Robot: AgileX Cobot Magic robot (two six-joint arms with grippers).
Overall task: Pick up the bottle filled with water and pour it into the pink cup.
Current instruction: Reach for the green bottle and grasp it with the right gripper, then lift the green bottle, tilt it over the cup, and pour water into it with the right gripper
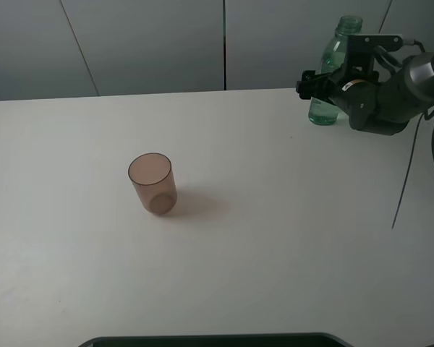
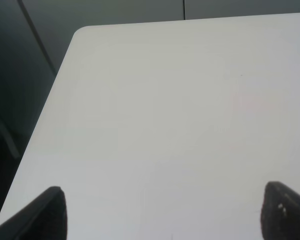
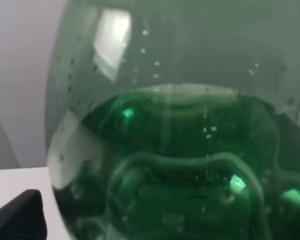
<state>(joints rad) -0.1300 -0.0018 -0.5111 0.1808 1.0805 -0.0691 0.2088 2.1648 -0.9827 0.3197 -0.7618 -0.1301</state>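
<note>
translucent green bottle (image 1: pixel 333 72), brownish-pink cup (image 1: pixel 152 183), white table (image 1: pixel 275 238)

Right arm (image 1: pixel 390 97), upper right of pic: fat, round, dark grey, w/ a black boxy frame (image 1: pixel 376 40) on top & a thin black cable (image 1: pixel 404 181) hanging below. Left gripper (image 2: pixel 162 215): 2 black blunt fingers (image 2: pixel 45 215), bottom corners.

A white round-cornered table (image 1: pixel 275 253) stands before a grey panelled wall (image 1: pixel 152 43), a dark strip (image 1: pixel 217 340) at its near edge.
</note>
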